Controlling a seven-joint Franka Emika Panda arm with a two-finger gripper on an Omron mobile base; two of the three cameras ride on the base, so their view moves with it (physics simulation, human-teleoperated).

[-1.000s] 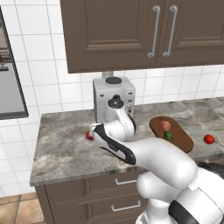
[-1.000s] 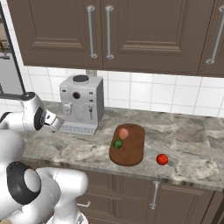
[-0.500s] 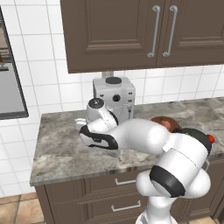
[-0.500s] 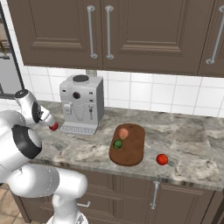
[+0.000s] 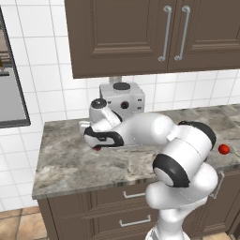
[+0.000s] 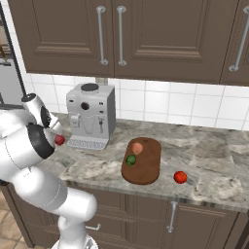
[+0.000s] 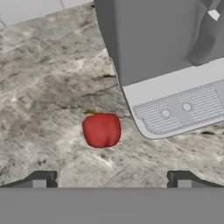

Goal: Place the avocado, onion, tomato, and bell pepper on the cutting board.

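on the counter: we saw the bell pepper (image 7: pixel 101 130) lying on the stone just beside the coffee machine (image 6: pixel 90 115), close to its drip tray (image 7: pixel 183 108) but not touching it.
hand: our gripper (image 7: pixel 111 179) hung over the pepper with its jaws wide apart and nothing between them.
board: the cutting board (image 6: pixel 148 171) lay well apart to the right, with the avocado (image 6: pixel 131 160) and the onion (image 6: pixel 137 148) already on it.
tomato: the tomato (image 6: pixel 180 177) sat on the counter near the board, not yet on it.
risk, offset: we judged the pepper sat left of the midline between the fingers, so a straight descent could clip it and roll it away.
risk, tray: we thought one finger might strike the tray edge on the way down.
risk, shape: we expected the lobed, glossy pepper to slip from a shallow pinch.
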